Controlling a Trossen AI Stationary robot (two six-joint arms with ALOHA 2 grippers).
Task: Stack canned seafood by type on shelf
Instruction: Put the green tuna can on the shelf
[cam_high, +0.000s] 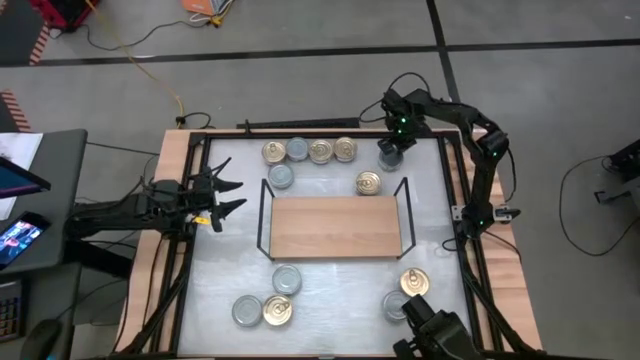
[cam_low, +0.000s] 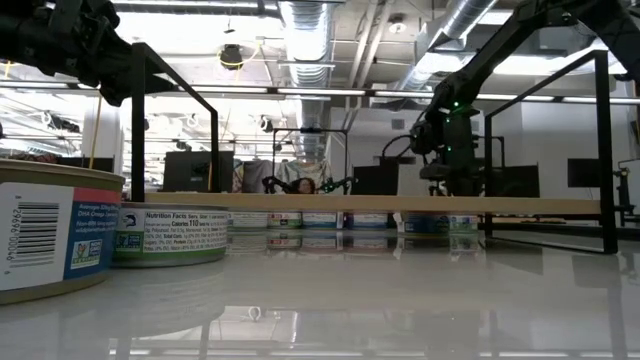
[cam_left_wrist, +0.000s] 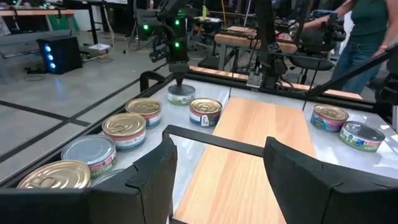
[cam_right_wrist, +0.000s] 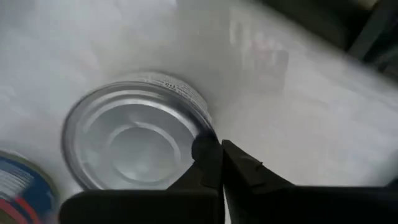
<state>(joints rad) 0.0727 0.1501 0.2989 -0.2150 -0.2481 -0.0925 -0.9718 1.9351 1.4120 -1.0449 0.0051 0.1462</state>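
Observation:
The shelf (cam_high: 335, 228) is a light wooden board with black wire frames at its short ends, standing mid-table. Gold-lidded and silver-lidded tins stand flat around it: a row (cam_high: 320, 151) along the far edge, one gold tin (cam_high: 368, 183) by the shelf's far right corner, and several near the front (cam_high: 277, 311). My right gripper (cam_high: 392, 150) is shut and points down at a silver-lidded tin (cam_right_wrist: 134, 140) near the far right corner. My left gripper (cam_left_wrist: 217, 186) is open and hovers off the shelf's left end, touching nothing. My right gripper's shut fingertips (cam_right_wrist: 208, 146) meet the rim (cam_right_wrist: 202, 127) of the silver-lidded tin at its edge, coming from above and pointing down. The tin stands flat on the white tabletop. The fingers are together beside the rim, not pinched around the tin.
The black table frame (cam_high: 300, 128) runs close behind the far row of tins. The shelf's wire ends (cam_high: 265, 215) rise beside the board. Five tins (cam_left_wrist: 345, 124) lie beyond the shelf's near side. A person (cam_left_wrist: 367, 31) stands past the table.

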